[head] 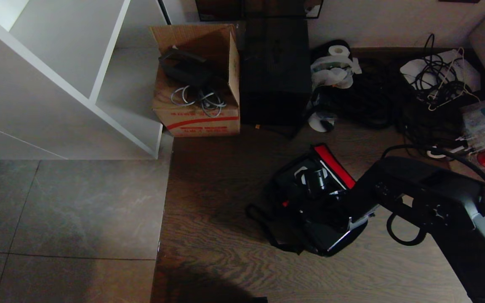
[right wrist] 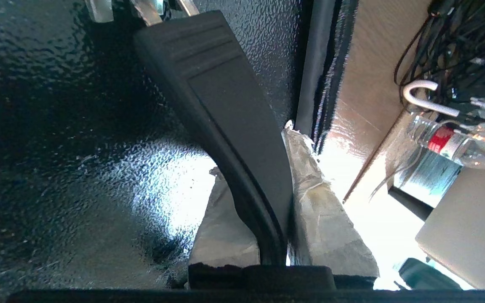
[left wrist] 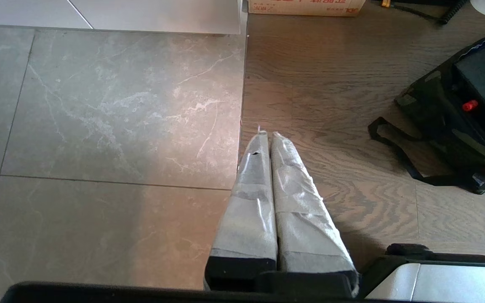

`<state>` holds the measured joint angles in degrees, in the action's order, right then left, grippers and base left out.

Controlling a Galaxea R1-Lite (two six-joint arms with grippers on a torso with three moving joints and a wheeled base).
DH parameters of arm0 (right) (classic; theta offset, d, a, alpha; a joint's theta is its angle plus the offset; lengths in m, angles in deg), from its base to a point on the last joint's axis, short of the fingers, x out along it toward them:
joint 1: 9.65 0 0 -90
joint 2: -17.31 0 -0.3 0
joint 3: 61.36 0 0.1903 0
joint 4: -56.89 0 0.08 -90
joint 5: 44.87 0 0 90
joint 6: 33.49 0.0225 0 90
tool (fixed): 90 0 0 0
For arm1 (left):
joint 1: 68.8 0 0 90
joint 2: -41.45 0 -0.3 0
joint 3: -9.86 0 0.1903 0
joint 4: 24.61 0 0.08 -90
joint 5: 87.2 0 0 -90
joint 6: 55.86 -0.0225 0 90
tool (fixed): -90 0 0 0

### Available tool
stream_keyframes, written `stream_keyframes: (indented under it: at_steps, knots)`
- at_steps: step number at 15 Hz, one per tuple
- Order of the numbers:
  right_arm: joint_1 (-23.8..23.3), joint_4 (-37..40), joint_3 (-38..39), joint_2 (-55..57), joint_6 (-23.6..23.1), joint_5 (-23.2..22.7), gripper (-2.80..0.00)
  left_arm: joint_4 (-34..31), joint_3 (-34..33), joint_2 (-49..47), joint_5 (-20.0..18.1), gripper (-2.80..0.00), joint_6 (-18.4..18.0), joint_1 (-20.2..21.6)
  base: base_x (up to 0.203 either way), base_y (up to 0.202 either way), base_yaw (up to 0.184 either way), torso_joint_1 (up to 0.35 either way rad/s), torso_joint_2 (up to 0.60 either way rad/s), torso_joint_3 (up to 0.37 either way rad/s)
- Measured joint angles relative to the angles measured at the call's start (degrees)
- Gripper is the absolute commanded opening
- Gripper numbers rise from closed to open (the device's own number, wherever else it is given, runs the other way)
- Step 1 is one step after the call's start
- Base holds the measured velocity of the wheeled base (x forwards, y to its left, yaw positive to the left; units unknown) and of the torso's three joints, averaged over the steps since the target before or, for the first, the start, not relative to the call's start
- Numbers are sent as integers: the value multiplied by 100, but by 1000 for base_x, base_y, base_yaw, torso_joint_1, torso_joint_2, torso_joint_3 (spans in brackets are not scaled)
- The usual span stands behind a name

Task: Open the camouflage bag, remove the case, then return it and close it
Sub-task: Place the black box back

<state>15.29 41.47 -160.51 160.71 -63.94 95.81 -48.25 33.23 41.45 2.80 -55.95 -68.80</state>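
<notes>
Gripping case handle [right wrist: 230, 126] w/ right gripper [right wrist: 267, 202] fingers, over camouflage bag [head: 310, 206].

Head view overhead, wrist views low, sharing camouflage bag [head: 314, 202]

Bulky matte-black right arm [head: 432, 202] at 4 o'clock in the head view, boxy housings, small dark screws, a black cable looped under it and another arched over; fingers [left wrist: 263, 189] of the left gripper wrapped in creased grey-white tape on black bases
</notes>
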Motion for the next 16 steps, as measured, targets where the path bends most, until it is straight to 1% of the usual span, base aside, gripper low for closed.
stream_keyframes:
  at_steps: [3, 4, 8, 10, 12, 16]
  knots:
    - [2, -82, -45, 78, -3, 10, -280, 0, 0, 0, 0, -280, 0, 0, 0, 0, 0, 0, 0, 0]
    - [5, -85, -61, 93, 2, 15, 0, 2, 0, 0, 0, -280, 0, 0, 0, 0, 0, 0, 0, 0]
    - [57, -10, -46, 134, 116, 133, 0, 2, 0, 0, 0, -280, 0, 0, 0, 0, 0, 0, 0, 0]
    - [114, -11, 216, 72, 121, 143, 0, 2, 0, 0, 0, -280, 0, 0, 0, 0, 0, 0, 0, 0]
    - [215, 3, 616, -85, 123, 48, 0, 0, 0, 0, 0, -280, 0, 0, 0, 0, 0, 0, 0, 0]
    - [443, 59, 1333, -753, 123, -352, 0, 2, 0, 0, -2, -280, 0, 0, 0, 0, 0, 0, 0, 0]
